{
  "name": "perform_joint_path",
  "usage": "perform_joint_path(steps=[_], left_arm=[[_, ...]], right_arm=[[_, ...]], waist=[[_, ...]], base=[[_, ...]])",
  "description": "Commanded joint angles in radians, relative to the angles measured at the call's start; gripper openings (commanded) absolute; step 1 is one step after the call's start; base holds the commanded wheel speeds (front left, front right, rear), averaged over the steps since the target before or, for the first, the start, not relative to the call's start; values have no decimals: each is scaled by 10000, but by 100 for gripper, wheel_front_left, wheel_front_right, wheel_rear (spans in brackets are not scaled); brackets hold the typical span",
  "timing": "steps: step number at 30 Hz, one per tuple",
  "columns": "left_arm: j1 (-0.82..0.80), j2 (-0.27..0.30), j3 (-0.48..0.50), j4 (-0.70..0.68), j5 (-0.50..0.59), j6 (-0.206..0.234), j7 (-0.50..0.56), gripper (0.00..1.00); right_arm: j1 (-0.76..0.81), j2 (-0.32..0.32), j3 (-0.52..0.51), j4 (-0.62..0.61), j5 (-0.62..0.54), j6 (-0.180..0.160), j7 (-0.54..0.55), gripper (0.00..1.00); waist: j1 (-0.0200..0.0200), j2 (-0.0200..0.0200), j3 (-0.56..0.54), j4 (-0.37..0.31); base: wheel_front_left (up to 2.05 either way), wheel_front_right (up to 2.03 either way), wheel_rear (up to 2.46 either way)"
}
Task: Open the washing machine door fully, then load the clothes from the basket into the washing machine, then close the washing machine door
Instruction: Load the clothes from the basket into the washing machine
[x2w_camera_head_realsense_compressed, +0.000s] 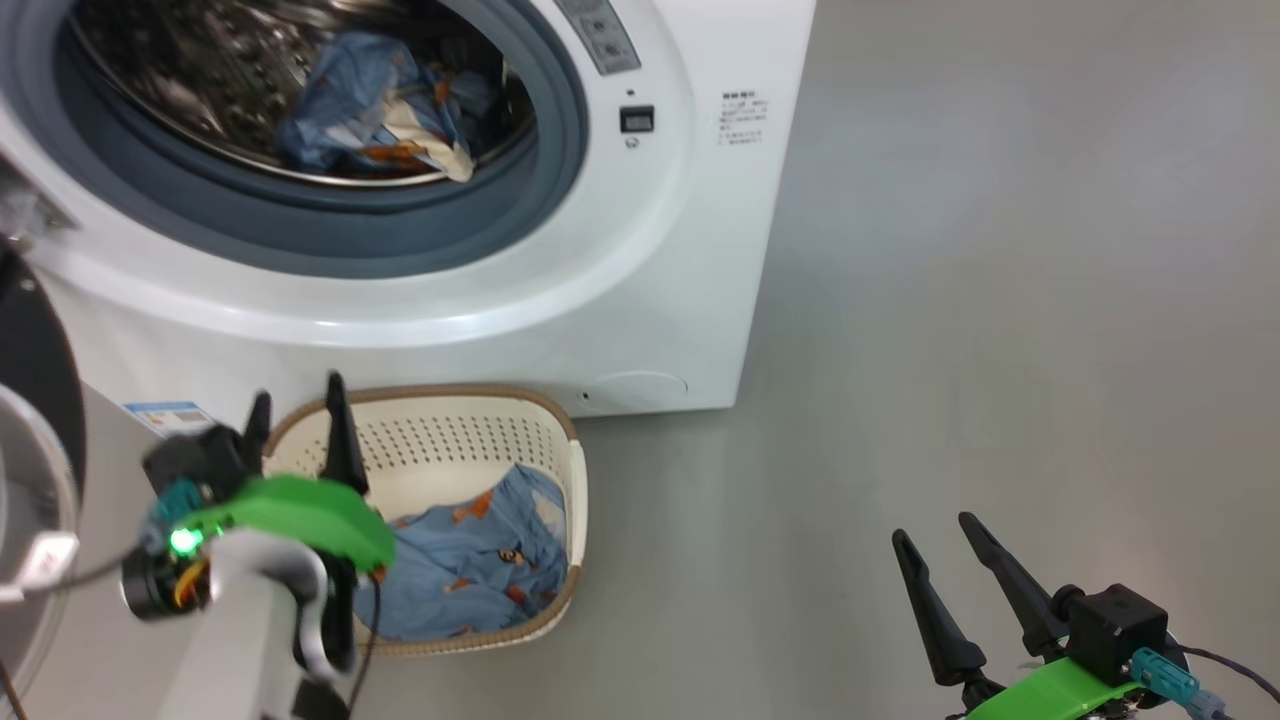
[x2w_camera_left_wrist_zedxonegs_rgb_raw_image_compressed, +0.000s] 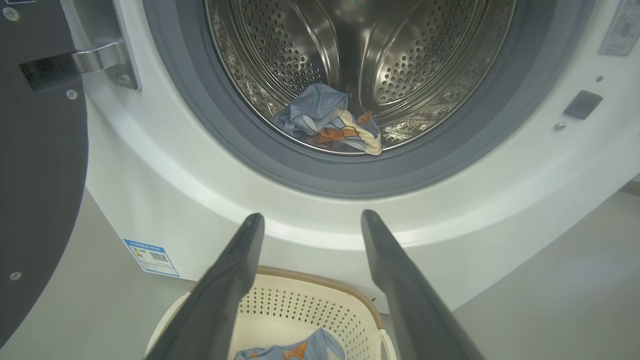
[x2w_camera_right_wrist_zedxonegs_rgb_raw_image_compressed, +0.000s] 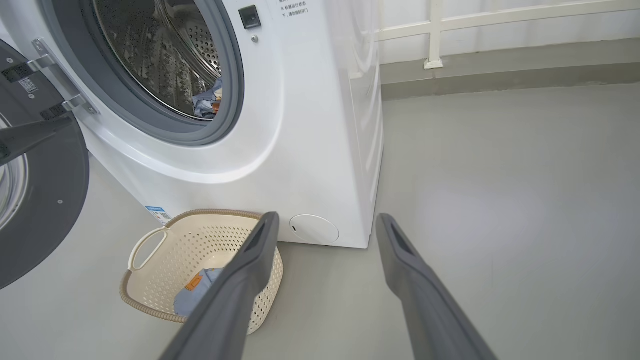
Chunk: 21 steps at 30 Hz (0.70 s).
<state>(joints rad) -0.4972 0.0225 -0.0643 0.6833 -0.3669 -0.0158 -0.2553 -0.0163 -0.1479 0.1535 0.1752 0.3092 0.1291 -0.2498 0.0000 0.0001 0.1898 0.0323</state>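
The clothes (x2w_camera_head_realsense_compressed: 470, 570) are in two places. A soft, wrinkled light-blue fabric with orange-brown figures lies in the bottom of the basket (x2w_camera_head_realsense_compressed: 450, 440). A crumpled bundle (x2w_camera_left_wrist_zedxonegs_rgb_raw_image_compressed: 330, 117) of the same blue with a cream and orange part lies low in the drum (x2w_camera_left_wrist_zedxonegs_rgb_raw_image_compressed: 400, 60), close behind its front edge.

The basket is cream plastic with rows of small holes, a brown woven-look rim and a loop handle (seen best in the right wrist view). It stands on the floor (x2w_camera_head_realsense_compressed: 1000, 300), just in front of the washing machine (x2w_camera_head_realsense_compressed: 700, 300).

The washing machine is a white, smooth box. Its drum is shiny steel with many holes and raised ribs, and a grey-blue rubber gasket (x2w_camera_left_wrist_zedxonegs_rgb_raw_image_compressed: 200, 125) makes a ring around the mouth. The washing machine door (x2w_camera_left_wrist_zedxonegs_rgb_raw_image_compressed: 40, 175) is round and glossy black. It stands swung open at the machine's left side on a metal hinge (x2w_camera_left_wrist_zedxonegs_rgb_raw_image_compressed: 100, 57).

A blue label sticker (x2w_camera_left_wrist_zedxonegs_rgb_raw_image_compressed: 151, 257) with a small code square sits low on the front. A printed notice (x2w_camera_head_realsense_compressed: 742, 118) is beside the mouth, but its writing is too small to read. A round service flap (x2w_camera_right_wrist_zedxonegs_rgb_raw_image_compressed: 314, 229) is at the bottom corner.

The left gripper (x2w_camera_head_realsense_compressed: 298, 388) hangs over the basket's left rim, its dark tapered fingers apart and holding nothing. The right gripper (x2w_camera_head_realsense_compressed: 934, 528) is over bare grey floor, well apart from the basket, fingers also spread and empty.
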Motion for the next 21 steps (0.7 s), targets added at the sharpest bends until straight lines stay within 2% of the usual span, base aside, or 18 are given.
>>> perform_joint_path(steps=[1, 10, 21], left_arm=[[143, 281, 203, -370, 27, 112, -65, 100], [2478, 279, -102, -2380, 297, 822, -65, 100], [4639, 278, 94, -4388, 545, 1057, -65, 100]], right_arm=[[78, -19, 215, -200, -84, 16, -120, 100], [335, -72, 198, -298, -197, 16, -120, 100], [659, -35, 41, -564, -348, 16, -120, 100]], waist=[[0, -1, -367, 203], [0, -1, -1055, 238], [0, -1, -1583, 121]], base=[[0, 0, 0], [0, 0, 0], [0, 0, 0]])
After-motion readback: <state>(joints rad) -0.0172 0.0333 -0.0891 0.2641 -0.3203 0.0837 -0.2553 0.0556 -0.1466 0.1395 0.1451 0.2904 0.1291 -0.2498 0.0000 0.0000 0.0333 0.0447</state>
